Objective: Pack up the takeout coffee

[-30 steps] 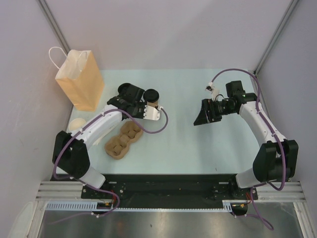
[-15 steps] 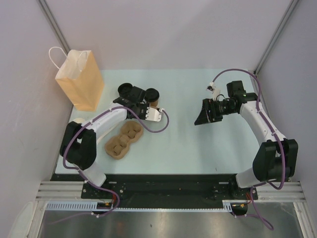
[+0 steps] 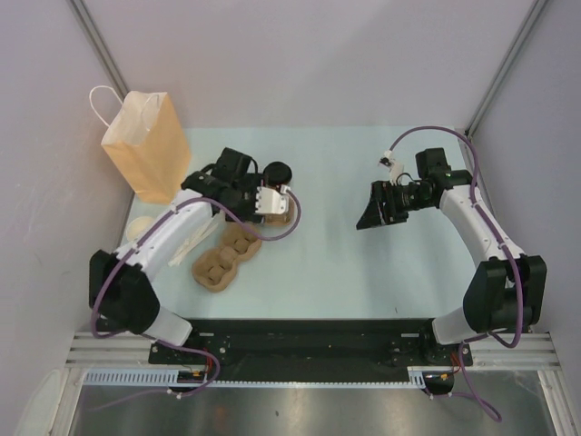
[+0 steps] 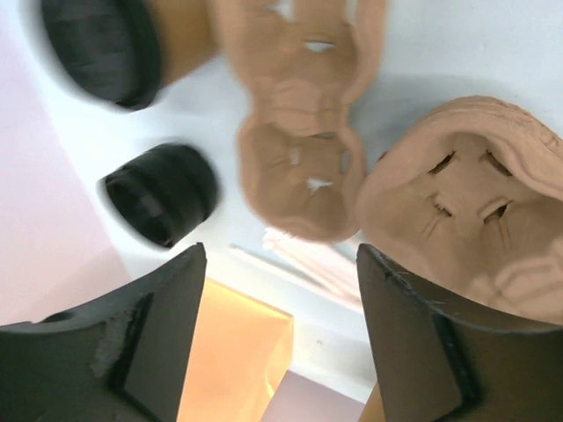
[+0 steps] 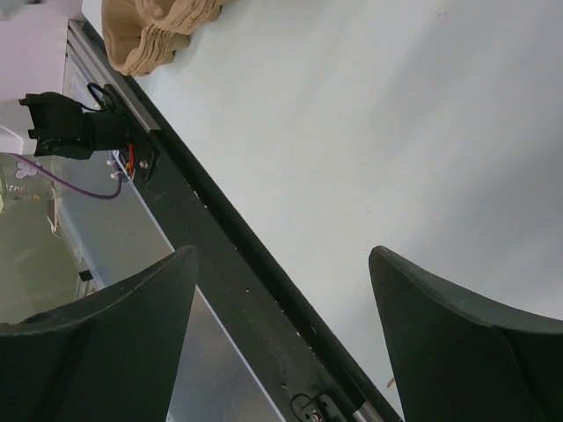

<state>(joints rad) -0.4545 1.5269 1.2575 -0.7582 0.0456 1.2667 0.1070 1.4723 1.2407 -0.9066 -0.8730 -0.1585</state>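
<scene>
The pale green table [image 3: 363, 272] takes up most of the space. The biggest thing on it is the tan paper bag [image 3: 145, 150], standing upright in the far left corner with its white handle sticking up. The left arm [image 3: 172, 238] stretches diagonally from its base toward the middle of the left half. The right arm [image 3: 481, 222] bends in from the right side, well apart from everything else, with its wrist up over bare table.

Next size down is a brown moulded-pulp cup carrier [image 3: 227, 257], lying flat on the table just on the near side of the left wrist. The left gripper [image 4: 281, 259] has its two black fingers spread wide with nothing between them, only table and clutter showing past them. Same deal with the right gripper [image 5: 283, 264]: fingers apart, holding nothing, hovering over bare table.

The takeout coffee [image 3: 277, 173] stands upright on the table with its black lid on. It's just beside the left gripper on the right, on the far side of the carrier and well apart from the bag. It sits outside both the bag and the carrier.

Smaller bits:
- a stack of black lids [image 4: 163, 193] near the coffee
- a cream-topped cup [image 3: 139, 227] at the left edge of the table, partly behind the left arm
- some pale thin strips [image 3: 193, 243] alongside the carrier, maybe stirrers or wrapped straws, too blurry to call
</scene>
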